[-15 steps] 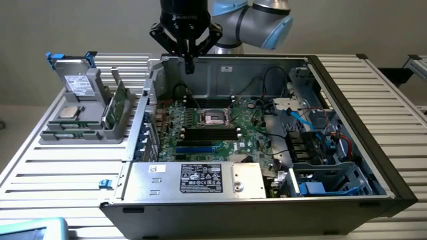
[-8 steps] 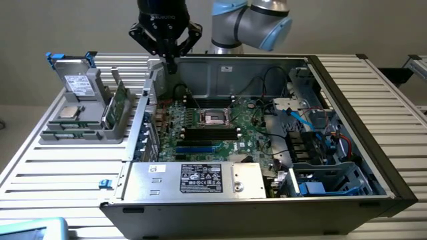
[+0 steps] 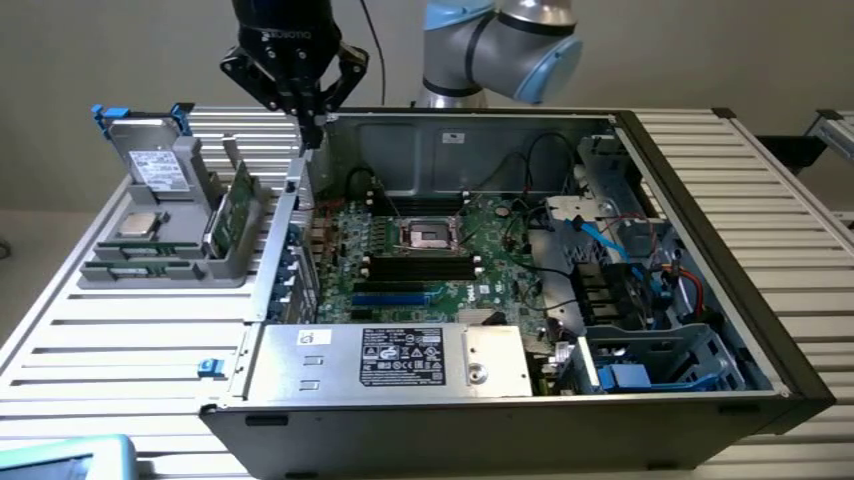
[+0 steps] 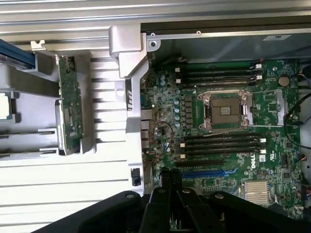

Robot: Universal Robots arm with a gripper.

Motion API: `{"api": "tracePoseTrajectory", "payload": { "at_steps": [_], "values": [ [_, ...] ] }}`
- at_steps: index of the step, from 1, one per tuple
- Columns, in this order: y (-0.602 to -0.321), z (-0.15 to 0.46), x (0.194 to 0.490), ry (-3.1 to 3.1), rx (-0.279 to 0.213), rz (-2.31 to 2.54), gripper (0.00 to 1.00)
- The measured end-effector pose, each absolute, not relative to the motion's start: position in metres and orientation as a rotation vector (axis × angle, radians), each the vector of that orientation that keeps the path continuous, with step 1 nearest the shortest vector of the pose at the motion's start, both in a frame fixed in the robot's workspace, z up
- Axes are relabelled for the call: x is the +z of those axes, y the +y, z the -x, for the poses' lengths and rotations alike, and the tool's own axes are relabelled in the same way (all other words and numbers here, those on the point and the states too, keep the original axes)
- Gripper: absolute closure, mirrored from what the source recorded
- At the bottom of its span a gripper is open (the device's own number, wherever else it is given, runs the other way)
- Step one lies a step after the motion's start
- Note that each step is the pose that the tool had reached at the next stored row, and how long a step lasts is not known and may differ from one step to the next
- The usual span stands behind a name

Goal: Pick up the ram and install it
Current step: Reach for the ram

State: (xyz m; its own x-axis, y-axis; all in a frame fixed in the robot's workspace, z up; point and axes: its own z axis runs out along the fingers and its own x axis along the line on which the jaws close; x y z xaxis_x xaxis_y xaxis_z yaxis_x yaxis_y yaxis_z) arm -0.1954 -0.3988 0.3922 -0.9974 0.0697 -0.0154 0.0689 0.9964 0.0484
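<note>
I see my end effector (image 3: 310, 125) pinched closed, holding nothing, above the computer case (image 3: 467, 150) edge. The ram (image 3: 238, 215) stands upright in the grey holder (image 3: 147, 272) (on the exterior view's left).

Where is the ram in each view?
Exterior view: the ram stands on edge in the grey holder, at the exterior view's left, outside the case.
Wrist view: the ram sits in that holder, across the case wall from the motherboard.
Shared landmark: the CPU socket.
</note>
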Motion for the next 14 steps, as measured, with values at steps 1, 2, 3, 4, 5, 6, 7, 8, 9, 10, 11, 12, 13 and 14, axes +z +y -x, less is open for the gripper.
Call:
{"api": "tracePoseTrajectory", "payload": {
  "at_steps": [1, 2, 3, 4, 5, 6, 7, 8, 9, 10, 11, 12, 13, 14],
  "values": [
    [-0.399, 0.200, 0.392, 3.122, 0.075, -0.108, 0.89],
    [-0.399, 0.205, 0.392, 3.123, 0.075, -0.108, 0.89],
    [-0.399, 0.209, 0.392, 3.123, 0.075, -0.108, 0.89],
    [-0.399, 0.214, 0.392, 3.123, 0.075, -0.107, 0.89],
    [-0.399, 0.218, 0.392, 3.124, 0.075, -0.107, 0.89],
    [-0.399, 0.223, 0.392, 3.124, 0.075, -0.107, 0.89],
    [-0.399, 0.227, 0.392, 3.124, 0.075, -0.107, 0.89],
    [-0.399, 0.231, 0.392, 3.124, 0.075, -0.107, 0.89],
    [-0.399, 0.235, 0.392, 3.124, 0.075, -0.107, 0.89],
    [-0.399, 0.239, 0.392, 3.124, 0.075, -0.107, 0.89],
    [-0.399, 0.244, 0.392, 3.124, 0.075, -0.107, 0.89],
    [-0.399, 0.248, 0.392, 3.124, 0.075, -0.107, 0.89],
    [-0.399, 0.253, 0.392, 3.124, 0.075, -0.106, 0.89],
    [-0.399, 0.258, 0.392, 3.124, 0.075, -0.106, 0.89]
  ]
}}
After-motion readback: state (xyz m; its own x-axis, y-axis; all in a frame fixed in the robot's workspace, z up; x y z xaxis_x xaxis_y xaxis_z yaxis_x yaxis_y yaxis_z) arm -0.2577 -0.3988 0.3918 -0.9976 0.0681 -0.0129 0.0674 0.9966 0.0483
